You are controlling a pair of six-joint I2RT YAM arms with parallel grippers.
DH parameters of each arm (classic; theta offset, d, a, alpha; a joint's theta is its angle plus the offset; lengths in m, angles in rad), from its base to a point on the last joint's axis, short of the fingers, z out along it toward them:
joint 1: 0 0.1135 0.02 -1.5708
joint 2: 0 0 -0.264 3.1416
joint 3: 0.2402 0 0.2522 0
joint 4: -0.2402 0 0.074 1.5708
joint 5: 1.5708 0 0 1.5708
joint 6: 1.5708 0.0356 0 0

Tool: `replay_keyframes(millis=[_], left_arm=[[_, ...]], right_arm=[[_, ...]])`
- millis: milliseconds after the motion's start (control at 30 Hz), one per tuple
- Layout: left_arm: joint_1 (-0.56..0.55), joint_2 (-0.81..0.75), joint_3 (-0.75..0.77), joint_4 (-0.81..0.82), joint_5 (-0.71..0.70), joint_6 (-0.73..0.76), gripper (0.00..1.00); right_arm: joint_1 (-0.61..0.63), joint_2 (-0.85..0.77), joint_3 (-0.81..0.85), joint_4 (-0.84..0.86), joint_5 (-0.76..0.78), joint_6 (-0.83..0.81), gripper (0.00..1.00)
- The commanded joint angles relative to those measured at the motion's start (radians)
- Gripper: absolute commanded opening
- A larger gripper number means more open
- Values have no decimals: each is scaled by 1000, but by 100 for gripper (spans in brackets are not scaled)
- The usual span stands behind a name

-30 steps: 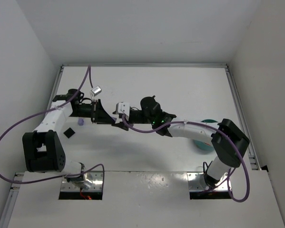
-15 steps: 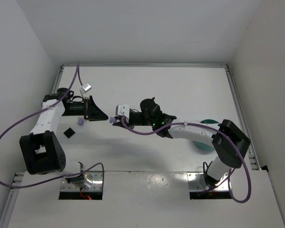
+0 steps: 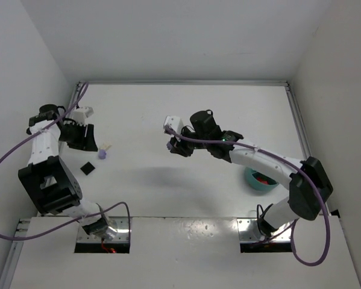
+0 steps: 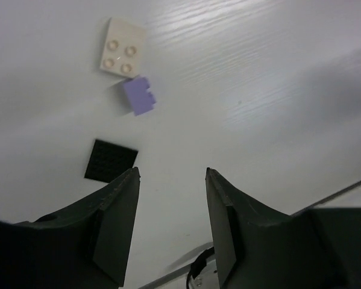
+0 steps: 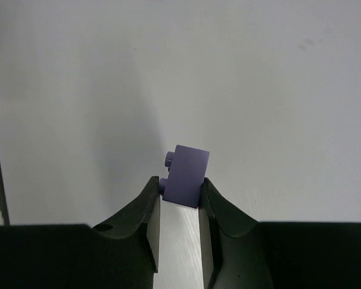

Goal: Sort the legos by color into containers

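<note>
My right gripper is shut on a lavender lego and holds it above the table's middle; the brick shows at its fingertips from above. My left gripper is open and empty at the table's left side. Just right of it lie a cream-white lego, a second lavender lego and a black flat lego. The left wrist view shows them too: cream, lavender, black. The teal bowl sits at the right, partly hidden by my right arm, with something red inside.
White walls close in the table on the left, back and right. Metal rails run along the table's left and right edges. Purple cables loop off both arms over the near left and right sides.
My left gripper has swung left, away from the middle, and is empty. My right gripper has drawn back to the right, carrying the lavender lego.
</note>
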Motion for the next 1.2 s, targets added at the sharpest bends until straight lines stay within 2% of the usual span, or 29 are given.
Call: replay_keyframes(millis=[0, 200, 433, 900, 1167], left_arm=[[-22, -35, -50, 153, -213, -38, 53], [-128, -35, -130, 280, -299, -210, 51], [-191, 35, -152, 343, -357, -311, 47], [-222, 144, -170, 395, -388, -382, 45], [-242, 213, -179, 437, -454, -414, 45]], right_arm=[[-20, -26, 72, -213, -7, 39, 3], [-51, -26, 63, -236, -56, 82, 3], [-82, -36, 82, -267, -94, 105, 3], [-131, -43, 85, -298, -103, 116, 3], [-175, -34, 85, -318, -103, 146, 3]])
